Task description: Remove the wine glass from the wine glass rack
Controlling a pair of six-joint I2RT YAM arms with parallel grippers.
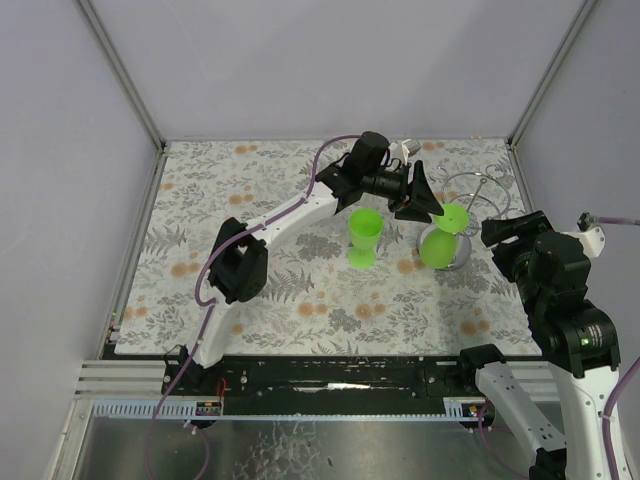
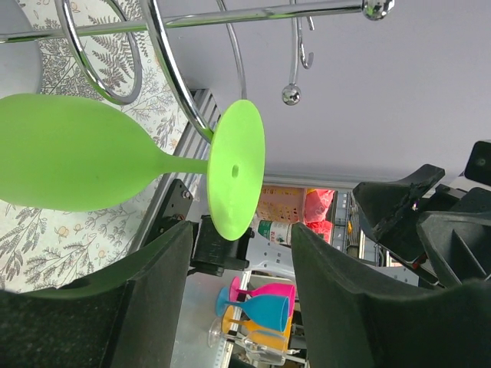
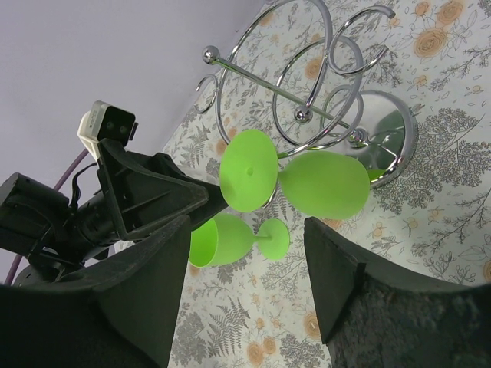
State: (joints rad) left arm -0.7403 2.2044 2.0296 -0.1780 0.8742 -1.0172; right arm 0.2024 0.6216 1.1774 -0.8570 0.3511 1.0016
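Observation:
A green wine glass hangs bowl-down on the silver wire rack (image 1: 478, 192) at the back right, its foot (image 1: 453, 216) up and its bowl (image 1: 438, 250) over the rack's round base. My left gripper (image 1: 425, 207) is open right beside the foot. In the left wrist view the foot (image 2: 235, 170) lies just ahead of the gap between the open fingers (image 2: 153, 284), with no contact visible. The rack (image 3: 337, 100) and the hanging glass (image 3: 322, 184) also show in the right wrist view. My right gripper (image 1: 503, 236) is open and empty, to the right of the rack.
A second green wine glass (image 1: 363, 238) stands upright on the floral cloth, left of the rack, and shows in the right wrist view (image 3: 230, 239). Grey walls and frame posts enclose the table. Coloured glasses (image 2: 265, 307) sit beyond the table's near edge.

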